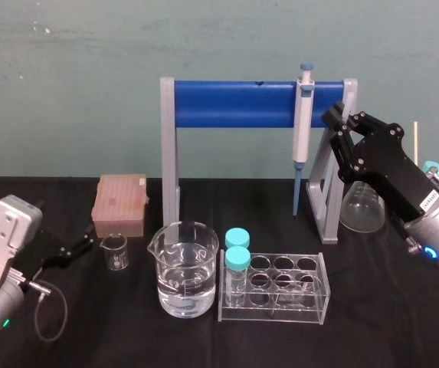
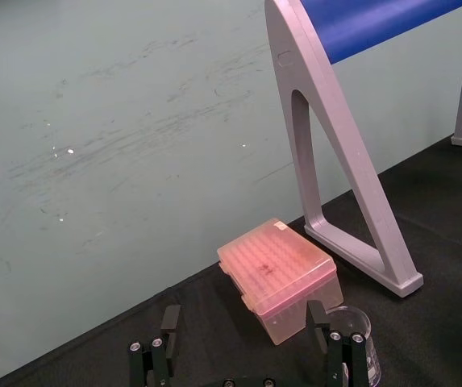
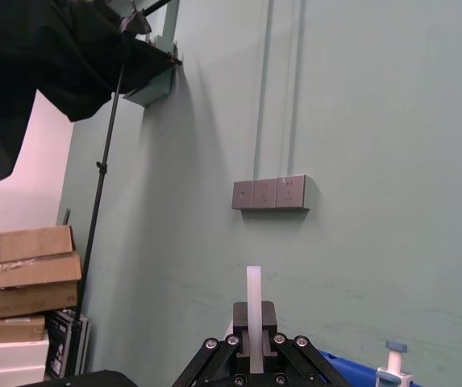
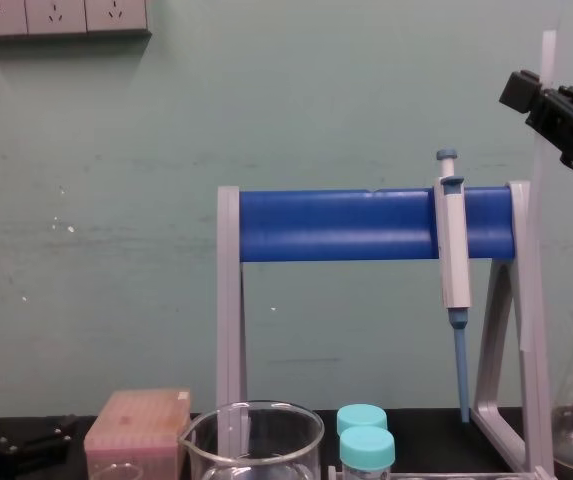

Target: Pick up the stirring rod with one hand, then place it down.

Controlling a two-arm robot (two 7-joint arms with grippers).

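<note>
The pipette stand (image 1: 234, 103) barred the middle of the frame, with a pipette (image 1: 303, 123) hanging at its right end and a flask (image 1: 361, 211) behind its right leg. The right gripper (image 4: 542, 100), closed on the stirring rod (image 4: 536, 230), hung beside that leg. A large beaker (image 1: 185, 268) and tube rack (image 1: 276, 290) blocked the lower centre. Bare table (image 1: 380, 307) lay open at lower right.

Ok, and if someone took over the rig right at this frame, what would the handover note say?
Right gripper: shut on the rod, held high by the right end of the stand.
Left gripper: open, empty, low at the left near the tip box.
Done: rod picked up.
Left: bring the rod down onto the table and release it.
</note>
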